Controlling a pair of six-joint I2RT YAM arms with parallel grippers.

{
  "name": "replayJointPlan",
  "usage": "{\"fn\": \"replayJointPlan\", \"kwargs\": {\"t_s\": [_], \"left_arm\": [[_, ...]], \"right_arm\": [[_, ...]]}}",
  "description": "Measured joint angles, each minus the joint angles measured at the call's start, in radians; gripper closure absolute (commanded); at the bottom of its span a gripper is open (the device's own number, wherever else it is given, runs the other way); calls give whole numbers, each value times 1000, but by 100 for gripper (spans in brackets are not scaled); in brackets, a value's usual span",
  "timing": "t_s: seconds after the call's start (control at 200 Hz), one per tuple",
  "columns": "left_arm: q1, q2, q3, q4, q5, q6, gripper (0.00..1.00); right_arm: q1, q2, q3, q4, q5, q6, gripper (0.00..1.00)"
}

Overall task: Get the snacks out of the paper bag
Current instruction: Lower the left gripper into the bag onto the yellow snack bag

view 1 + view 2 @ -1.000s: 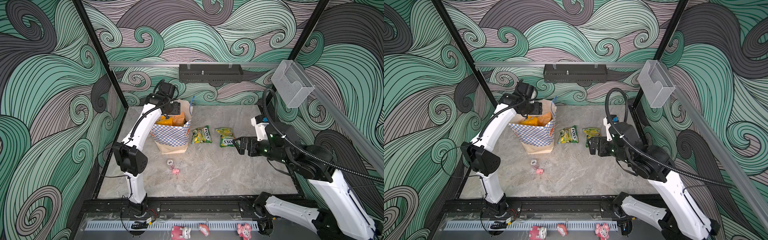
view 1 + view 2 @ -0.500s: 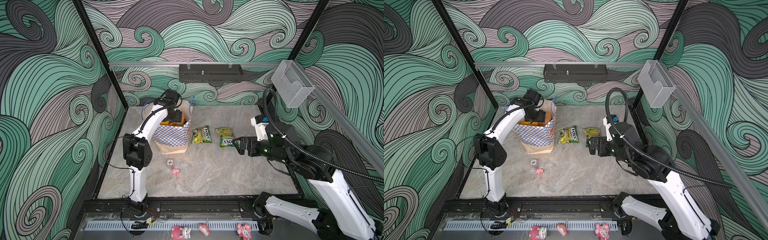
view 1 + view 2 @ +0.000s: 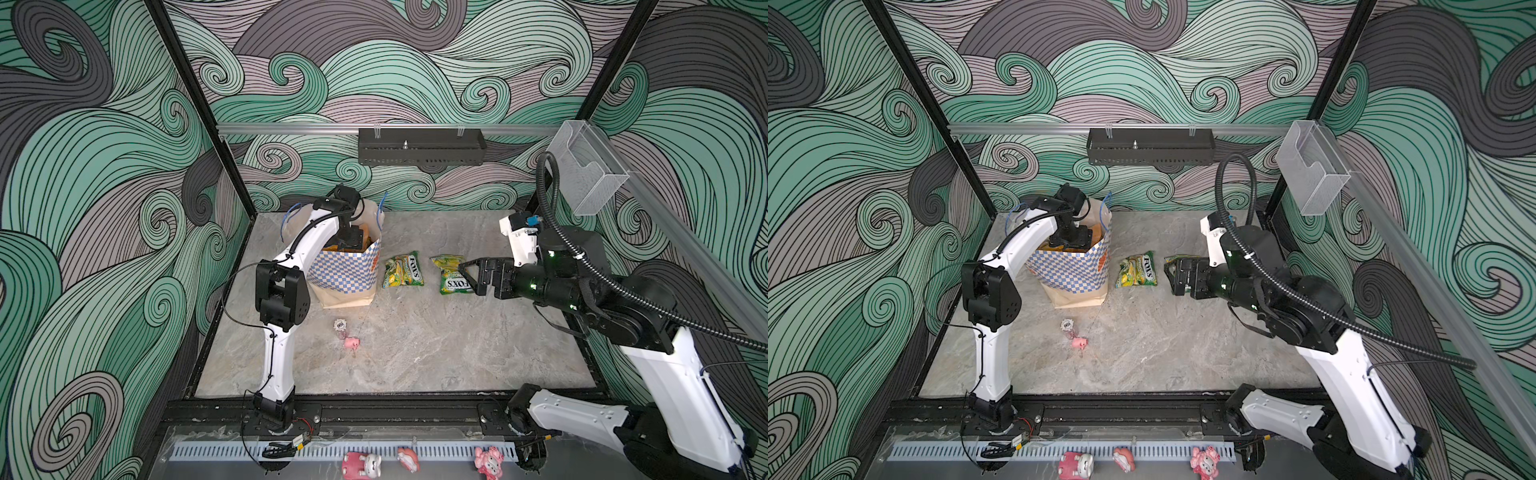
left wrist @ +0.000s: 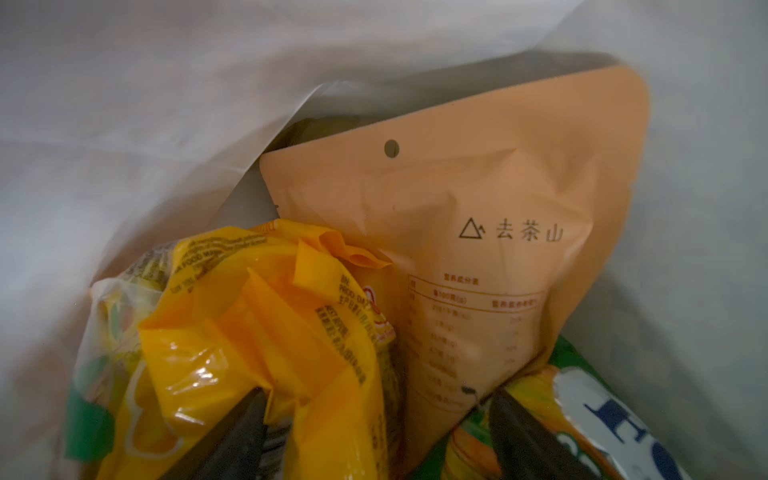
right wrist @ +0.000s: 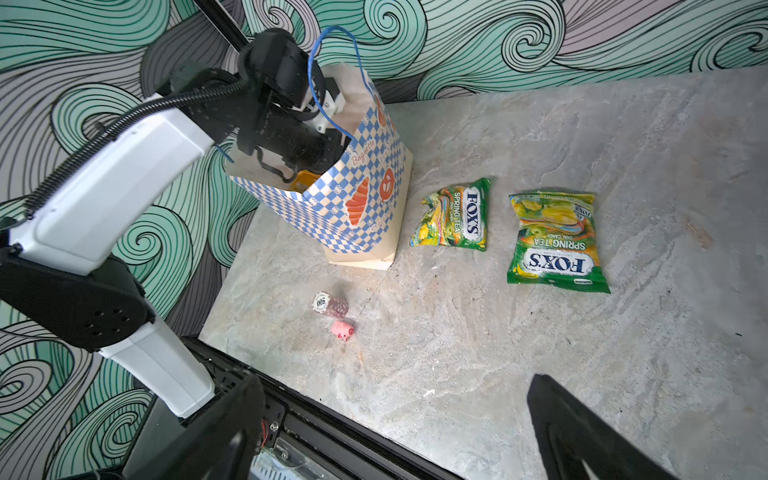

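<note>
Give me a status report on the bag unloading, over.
Left gripper open inside paper bag, over orange-yellow bag, tan pouch beside. Right gripper open, empty. Two FOX'S bags already out. Nothing blocking.

Bag (image 3: pixel 347 276): cream, blue-white checks, orange croissant print, blue handles. FOX'S packs (image 3: pixel 403 271) (image 3: pixel 451 277): green-yellow. Pouch (image 4: pixel 478 199): tan-orange. Crinkled pack (image 4: pixel 257 332): yellow-orange. Pig (image 3: pixel 352 342): pink. Table (image 3: pixel 436 349): grey marble. Walls (image 3: pixel 104 166): teal-grey swirls.
</note>
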Motion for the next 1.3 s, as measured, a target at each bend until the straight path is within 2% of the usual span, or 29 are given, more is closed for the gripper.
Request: {"fn": "replayJointPlan", "kwargs": {"t_s": [0.21,0.49,1.116,1.301], "left_arm": [[0,0,-30,24,-16,0,13],[0,2,-82,65,-68,15,29],[8,6,-86,70,-84,27,85],[8,6,-83,69,-81,32,97]], "right_arm": [[7,63,70,0,-35,-8,1],[14,65,52,0,-45,-10,1],[14,47,46,-1,-42,-10,1],[14,45,46,0,-40,-10,1]]}}
